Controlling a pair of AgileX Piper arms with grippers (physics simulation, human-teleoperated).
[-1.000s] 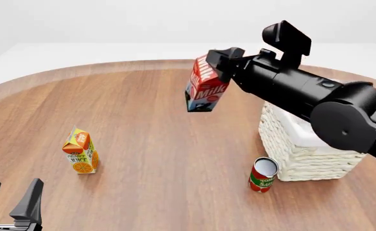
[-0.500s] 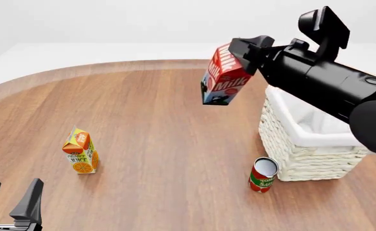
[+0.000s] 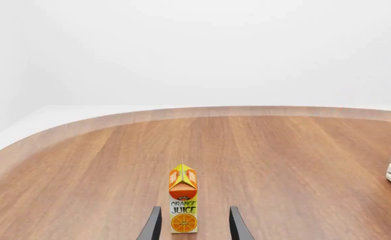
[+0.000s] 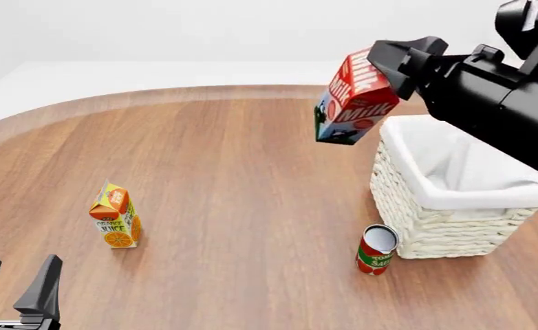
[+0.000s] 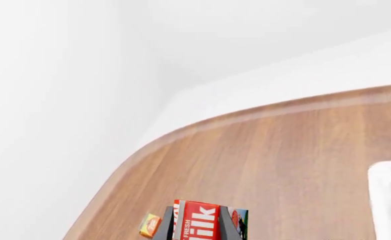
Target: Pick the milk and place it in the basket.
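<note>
Reaching forward, right pincer (image 4: 390, 63) grips tilted milk (image 4: 353, 99) aloft.

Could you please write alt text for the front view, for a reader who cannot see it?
The right hand holds a tilted red-topped milk carton in the air beside a cream wicker basket. An orange juice carton and a red tomato sauce can stand on the wooden table.

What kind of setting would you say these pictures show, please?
Likely a simulated tabletop test scene, not a real kitchen: a bare wooden table against blank white surroundings, with only groceries such as the orange juice carton, the tomato sauce can and a basket.
</note>
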